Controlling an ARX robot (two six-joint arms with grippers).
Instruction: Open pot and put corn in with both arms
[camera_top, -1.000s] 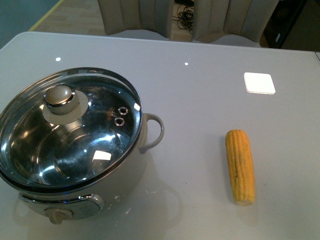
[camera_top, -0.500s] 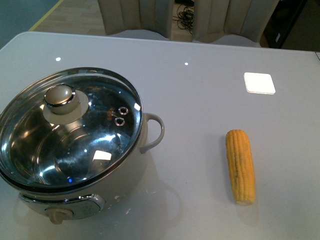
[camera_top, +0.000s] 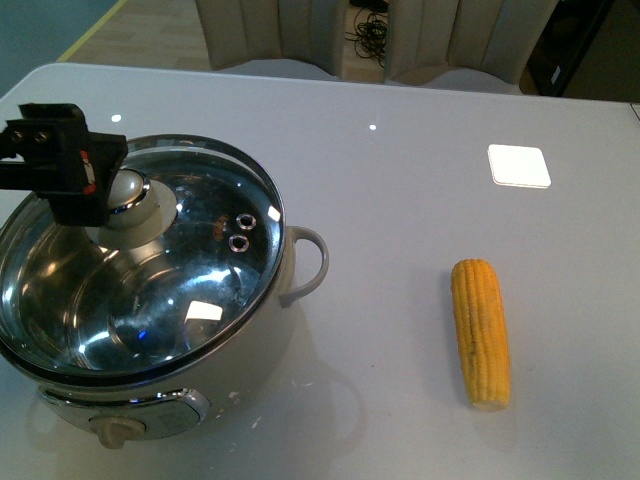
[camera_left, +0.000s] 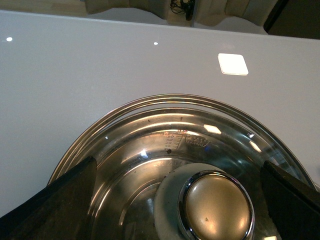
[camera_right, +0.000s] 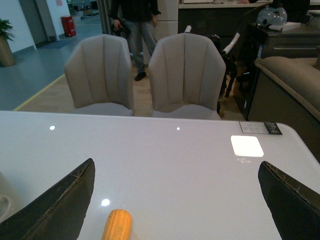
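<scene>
Left gripper (camera_top: 72, 195) hangs over the pot (camera_top: 262, 330), right at the round knob (camera_top: 128, 195) on the lid (camera_top: 180, 290). Its two fingers (camera_left: 55, 205) are spread wide apart. The knob sits between them, and the left wrist view shows a gap on both sides, so they hold nothing.

The lid is made of glass with a shiny metal ring around it. It lies flat on the pot, so the pot is closed. You can see the shiny bowl through the glass. The pot is cream white and stands on the left side of the grey table (camera_top: 400, 180). It has a loop handle (camera_top: 312, 262) on the side that faces the corn, and a small dial (camera_top: 117, 431) at the front.

The corn (camera_top: 480, 332) is yellow and lies flat on the table, well apart from the pot, off to the right. Its thin end points to the near edge of the table.

The right gripper (camera_right: 176, 165) does not show in the front view. Its own camera shows its two fingers (camera_right: 57, 210) wide apart with nothing in them. It is up above the table, and one end of the corn shows low down between them.

Two grey chairs (camera_right: 185, 70) stand behind the table.
</scene>
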